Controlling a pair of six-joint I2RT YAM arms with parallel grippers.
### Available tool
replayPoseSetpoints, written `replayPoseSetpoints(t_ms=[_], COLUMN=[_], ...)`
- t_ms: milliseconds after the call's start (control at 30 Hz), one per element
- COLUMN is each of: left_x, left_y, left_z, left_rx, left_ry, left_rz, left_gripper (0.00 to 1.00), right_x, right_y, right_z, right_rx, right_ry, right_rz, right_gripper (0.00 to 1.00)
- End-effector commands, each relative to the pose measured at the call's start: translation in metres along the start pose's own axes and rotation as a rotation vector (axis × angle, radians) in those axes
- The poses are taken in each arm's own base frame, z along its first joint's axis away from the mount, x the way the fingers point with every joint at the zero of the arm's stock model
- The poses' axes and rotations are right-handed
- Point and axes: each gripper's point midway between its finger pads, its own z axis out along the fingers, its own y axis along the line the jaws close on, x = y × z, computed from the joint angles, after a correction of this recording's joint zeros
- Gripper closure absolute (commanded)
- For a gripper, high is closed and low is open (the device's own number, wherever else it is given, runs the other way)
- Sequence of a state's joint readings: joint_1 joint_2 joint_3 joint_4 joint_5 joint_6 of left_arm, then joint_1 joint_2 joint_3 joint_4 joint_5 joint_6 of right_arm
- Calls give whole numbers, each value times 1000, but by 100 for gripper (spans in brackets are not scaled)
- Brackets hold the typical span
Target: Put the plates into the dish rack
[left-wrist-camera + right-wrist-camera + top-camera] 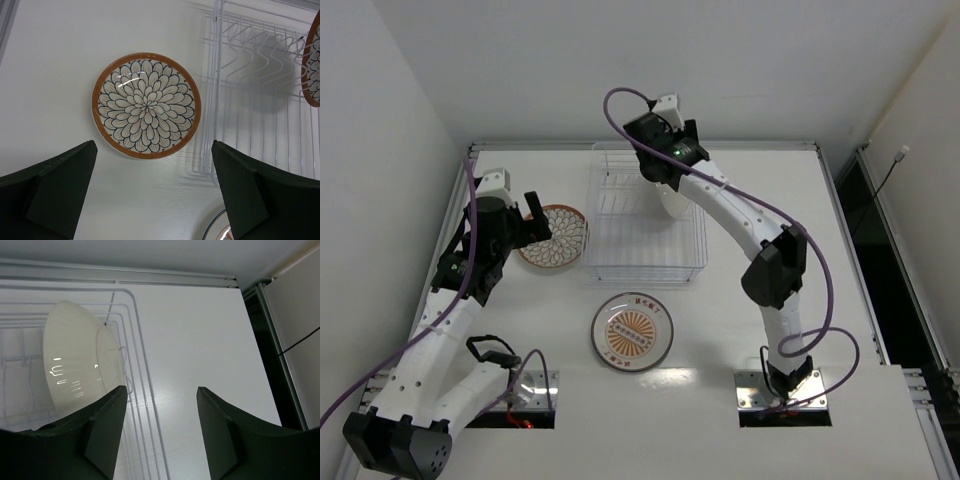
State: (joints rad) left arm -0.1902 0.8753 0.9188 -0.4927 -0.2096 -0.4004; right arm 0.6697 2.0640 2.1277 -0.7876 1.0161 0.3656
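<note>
A white table (pixel 715 330) carries the dish rack (pixel 630 240) near its far edge. The rack is a rectangular basket of thin white wire, and bare table lies to its right. The left gripper (pixel 154 147) hangs wide open over a brown-rimmed petal-patterned plate (pixel 146 105) lying flat just left of the rack. The right gripper (pixel 161 390), jaws apart on nothing, is beside a white-backed plate (pixel 80 365) standing tilted in the rack's right end. A white-rimmed sunburst plate (pixel 632 331) lies in front of the rack — its red rim marks are too small to read.

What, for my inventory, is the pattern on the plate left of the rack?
The plate has dark-outlined white petals, orange-brown rim; best in left wrist view.
</note>
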Motion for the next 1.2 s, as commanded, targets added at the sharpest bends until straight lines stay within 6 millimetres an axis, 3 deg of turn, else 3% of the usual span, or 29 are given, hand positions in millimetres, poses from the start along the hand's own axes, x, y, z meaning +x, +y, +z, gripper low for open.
replayPoseSetpoints(t_ms=[0, 167, 300, 333, 367, 433, 667, 967, 1167], left_x=[-7, -7, -6, -6, -6, -4, -4, -2, -1], left_y=[-2, -2, -4, -4, -4, -4, -4, -3, -3], left_z=[-2, -2, -2, -2, -2, 0, 0, 2, 4], left_rx=[6, 6, 15, 15, 15, 12, 12, 10, 7], left_ry=[-17, -17, -14, -14, -14, -5, -5, 3, 12], left_rz=[-3, -3, -3, -3, -3, -1, -1, 1, 3], left_gripper=[0, 0, 0, 0, 0, 0, 0, 0, 0], right_x=[27, 30, 10, 18, 2, 0, 14, 31, 48], right_y=[28, 33, 49, 58, 59, 69, 99, 87, 76], right_z=[15, 16, 14, 22, 20, 25, 31, 51, 64], right_rx=[-51, -103, -165, -162, -167, -178, -281, -248, -226], right_ry=[52, 61, 12, 27, 3, 5, 12, 66, 117], right_rz=[-46, -17, -43, -86, -56, -67, -103, -118, -112], right_gripper=[45, 47, 47, 47, 47, 47, 47, 47, 54])
